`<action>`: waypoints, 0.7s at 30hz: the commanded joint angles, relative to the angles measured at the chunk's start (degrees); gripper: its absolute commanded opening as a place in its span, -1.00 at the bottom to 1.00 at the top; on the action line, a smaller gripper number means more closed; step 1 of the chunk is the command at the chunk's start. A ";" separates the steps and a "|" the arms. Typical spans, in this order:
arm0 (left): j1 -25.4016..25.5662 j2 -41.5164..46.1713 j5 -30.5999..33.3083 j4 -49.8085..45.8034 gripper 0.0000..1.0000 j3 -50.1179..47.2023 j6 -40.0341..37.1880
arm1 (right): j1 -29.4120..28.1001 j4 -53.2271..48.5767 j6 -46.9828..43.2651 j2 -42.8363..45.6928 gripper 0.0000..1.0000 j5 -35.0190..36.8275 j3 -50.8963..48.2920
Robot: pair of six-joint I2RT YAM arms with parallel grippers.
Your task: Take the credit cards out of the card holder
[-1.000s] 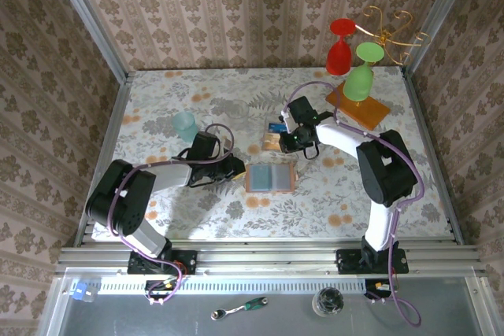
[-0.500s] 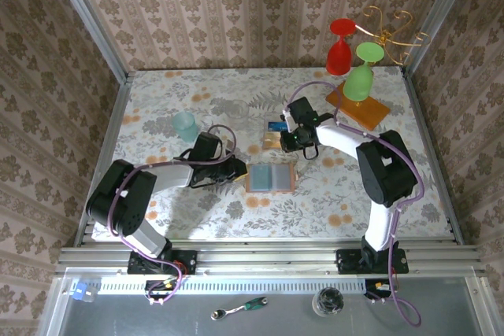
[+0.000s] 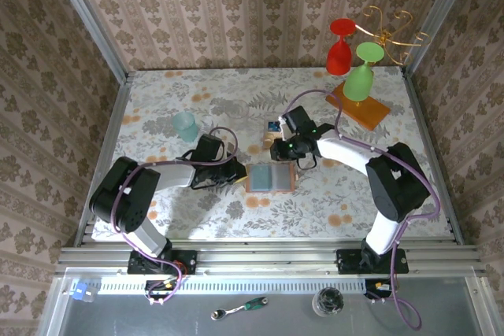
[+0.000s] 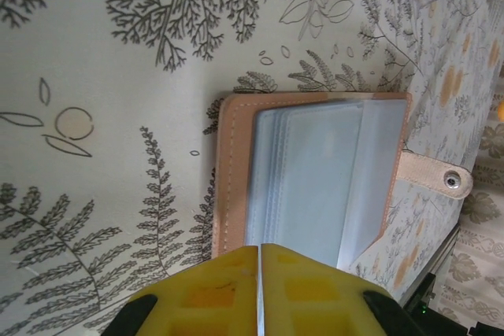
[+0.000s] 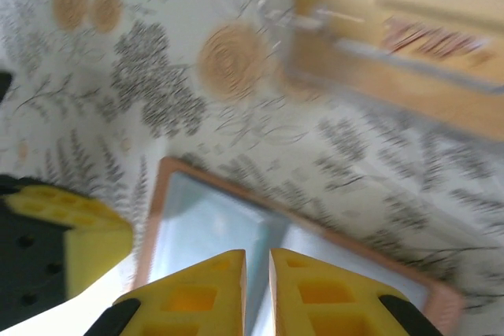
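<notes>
The card holder (image 3: pixel 272 179) lies open on the floral tabletop, its grey-blue pockets up inside a tan rim (image 4: pixel 232 179). My left gripper (image 3: pixel 239 172) is shut, and its yellow tips (image 4: pixel 258 248) rest at the holder's left edge. My right gripper (image 3: pixel 279 153) hovers over the holder's far edge (image 5: pixel 213 226). Its jaws (image 5: pixel 257 253) are almost together, with nothing between them. The blue-teal credit card (image 3: pixel 273 126) lies on the table behind the holder. The orange-tan credit card (image 5: pixel 409 37) looks blurred beyond the holder in the right wrist view.
A pale teal cup (image 3: pixel 186 125) stands at the left. At the back right an orange wooden slab (image 3: pixel 370 112) carries a gold rack with a red goblet (image 3: pixel 340 46) and a green goblet (image 3: pixel 361 72). Patterned walls close in three sides.
My right gripper has moved left and nearer, from the loose cards to the holder's far edge. My left gripper has closed a little at the holder's left edge.
</notes>
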State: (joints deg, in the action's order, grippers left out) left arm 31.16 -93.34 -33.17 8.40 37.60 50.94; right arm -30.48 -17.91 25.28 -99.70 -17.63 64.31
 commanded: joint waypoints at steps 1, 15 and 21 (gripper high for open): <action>0.55 -1.56 0.09 -0.35 -0.81 0.81 -0.71 | -1.94 2.12 6.81 -0.50 -0.64 -4.78 -0.56; 0.64 -3.97 -0.74 1.22 -0.85 0.32 -0.57 | -7.88 1.88 12.91 -2.70 -0.65 -1.02 -1.56; 0.66 -4.61 -0.97 0.74 -0.86 0.51 -1.06 | -7.92 1.82 14.36 -2.32 -0.41 0.06 -3.12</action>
State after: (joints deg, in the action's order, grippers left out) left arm 31.57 -96.57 -33.91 10.37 37.60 50.94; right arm -38.30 -14.61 38.04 -101.73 -19.29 62.19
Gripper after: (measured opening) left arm 0.075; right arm 0.283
